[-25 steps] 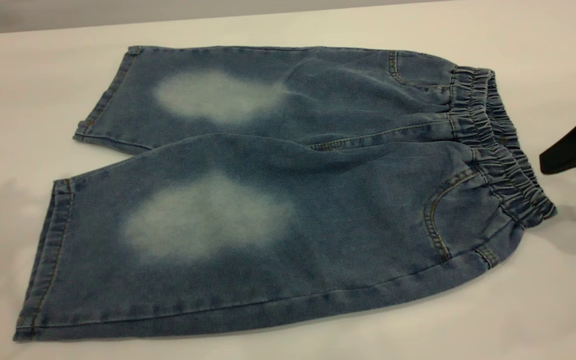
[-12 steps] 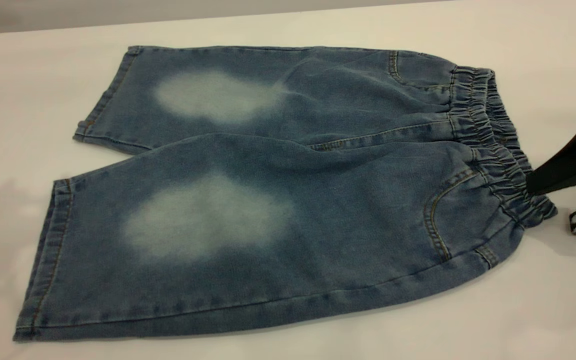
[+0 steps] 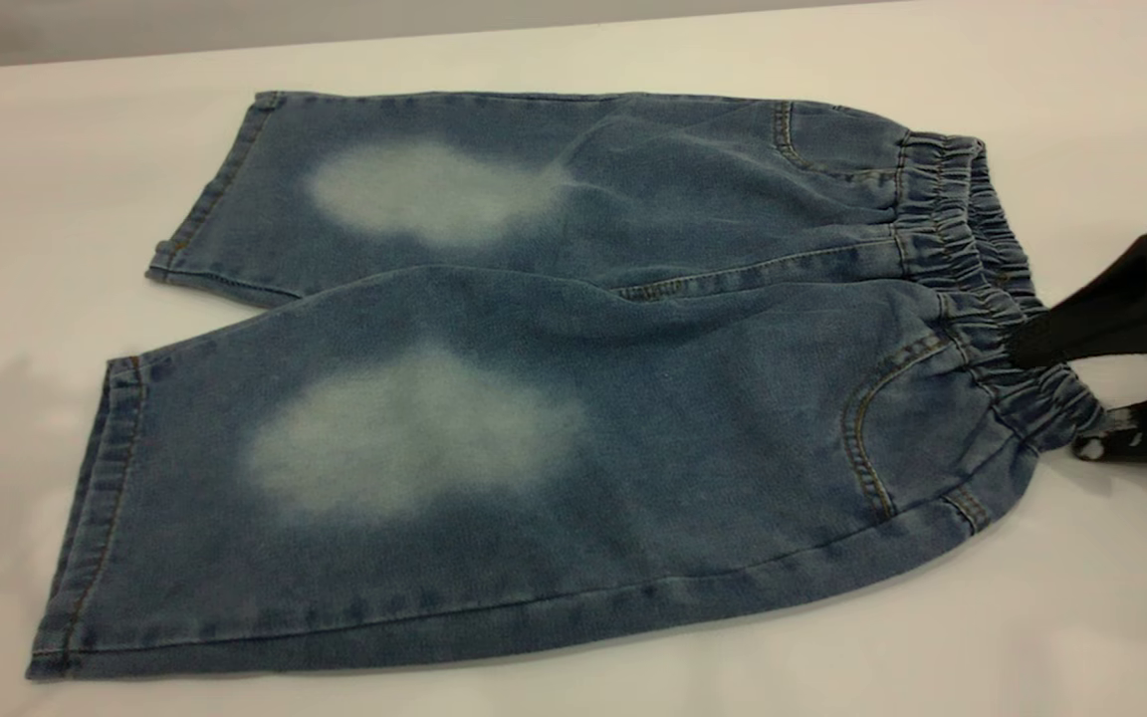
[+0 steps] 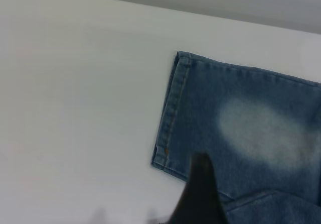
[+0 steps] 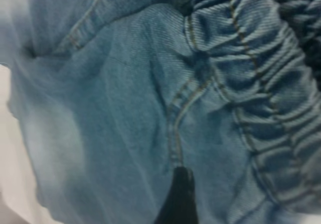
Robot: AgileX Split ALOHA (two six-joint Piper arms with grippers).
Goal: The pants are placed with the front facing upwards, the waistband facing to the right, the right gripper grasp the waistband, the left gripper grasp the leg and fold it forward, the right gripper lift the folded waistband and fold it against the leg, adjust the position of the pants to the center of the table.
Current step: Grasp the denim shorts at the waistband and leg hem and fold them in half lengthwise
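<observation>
The blue denim pants (image 3: 534,398) lie flat, front up, on the white table (image 3: 1081,617), legs to the left. The ruched waistband (image 3: 972,249) is at the right end. My right gripper (image 3: 1051,398) is open at the waistband's near corner. Its upper finger (image 3: 1091,324) reaches over the band and its lower finger (image 3: 1146,438) lies at table level beside it. In the right wrist view one finger (image 5: 176,199) hovers over the front pocket seam beside the waistband (image 5: 261,83). My left gripper (image 4: 243,209) hangs open above the far leg's hem (image 4: 170,118), with one finger (image 4: 198,194) showing.
Bare white table (image 3: 56,179) surrounds the pants on all sides. The table's far edge (image 3: 335,40) runs along the top of the exterior view, with a grey wall behind it.
My right gripper has come in from the right edge toward the pants; its fingers now straddle the waistband's near corner. The pants have not moved.
</observation>
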